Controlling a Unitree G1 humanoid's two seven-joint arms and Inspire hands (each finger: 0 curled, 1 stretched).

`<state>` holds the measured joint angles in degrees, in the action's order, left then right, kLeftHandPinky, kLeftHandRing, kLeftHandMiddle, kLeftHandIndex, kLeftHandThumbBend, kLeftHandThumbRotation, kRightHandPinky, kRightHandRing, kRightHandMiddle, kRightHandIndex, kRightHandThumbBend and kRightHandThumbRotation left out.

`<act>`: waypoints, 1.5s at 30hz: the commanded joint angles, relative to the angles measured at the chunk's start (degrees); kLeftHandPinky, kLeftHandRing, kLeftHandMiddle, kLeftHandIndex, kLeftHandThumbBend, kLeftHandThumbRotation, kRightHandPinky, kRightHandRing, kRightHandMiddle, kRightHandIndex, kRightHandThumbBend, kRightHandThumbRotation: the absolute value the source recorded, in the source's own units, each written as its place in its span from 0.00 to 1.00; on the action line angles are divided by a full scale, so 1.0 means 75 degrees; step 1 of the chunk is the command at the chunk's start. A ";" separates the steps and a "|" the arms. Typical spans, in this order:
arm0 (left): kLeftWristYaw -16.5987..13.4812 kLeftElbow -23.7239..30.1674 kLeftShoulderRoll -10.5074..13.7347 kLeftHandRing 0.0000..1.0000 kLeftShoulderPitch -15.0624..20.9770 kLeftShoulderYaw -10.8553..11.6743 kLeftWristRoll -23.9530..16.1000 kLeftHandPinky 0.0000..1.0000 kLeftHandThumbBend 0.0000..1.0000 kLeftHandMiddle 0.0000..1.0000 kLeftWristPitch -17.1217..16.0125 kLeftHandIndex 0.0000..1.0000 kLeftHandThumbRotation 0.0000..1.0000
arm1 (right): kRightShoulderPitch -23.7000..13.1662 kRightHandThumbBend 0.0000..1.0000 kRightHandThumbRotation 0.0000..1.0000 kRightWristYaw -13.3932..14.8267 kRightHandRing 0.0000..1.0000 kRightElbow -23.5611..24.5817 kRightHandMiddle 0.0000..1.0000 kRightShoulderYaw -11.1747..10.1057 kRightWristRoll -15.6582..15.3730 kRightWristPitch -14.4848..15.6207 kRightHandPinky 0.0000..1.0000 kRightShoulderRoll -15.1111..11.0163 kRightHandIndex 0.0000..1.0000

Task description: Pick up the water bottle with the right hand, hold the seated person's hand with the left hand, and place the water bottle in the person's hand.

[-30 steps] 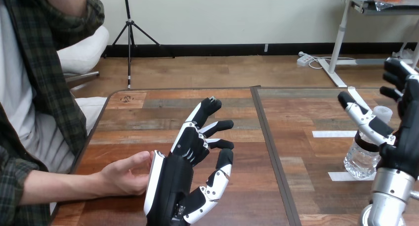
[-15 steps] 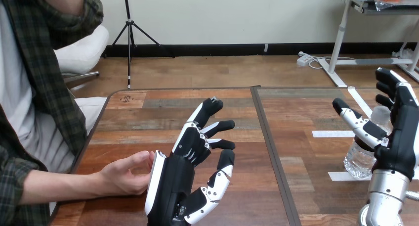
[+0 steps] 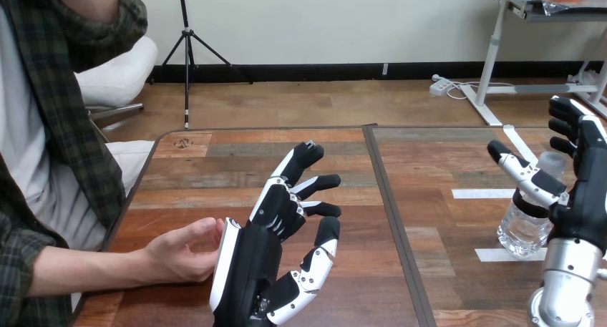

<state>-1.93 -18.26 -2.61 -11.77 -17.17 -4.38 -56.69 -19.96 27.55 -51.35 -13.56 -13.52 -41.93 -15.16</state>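
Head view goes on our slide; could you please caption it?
Left robot hand open beside the person's hand; right robot hand open at the upright water bottle on the table.

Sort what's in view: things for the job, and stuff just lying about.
For the job: water bottle, right hand, left hand, person's hand.
Lying about: white tape strips on the table.
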 commanded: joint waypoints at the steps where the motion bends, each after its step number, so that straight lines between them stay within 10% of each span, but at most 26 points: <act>1: -0.0001 0.0356 -0.0275 0.77 0.0098 0.0034 0.0044 0.61 0.25 0.89 -0.0049 0.89 0.00 | -0.0642 0.76 0.00 0.0059 0.77 -0.0034 0.79 0.0134 -0.0019 0.0056 0.70 -0.0220 0.76; 45: 0.0056 0.0349 -0.0264 0.76 0.0120 0.0043 0.0100 0.60 0.25 0.88 -0.0011 0.89 0.00 | -0.0323 0.70 0.00 -0.0015 0.76 0.0389 0.78 0.0404 0.0245 0.0215 0.71 -0.0022 0.76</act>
<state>-1.61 -17.96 -2.60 -11.80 -17.11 -4.14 -56.46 -20.34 27.47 -51.63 -11.28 -11.93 -39.99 -15.78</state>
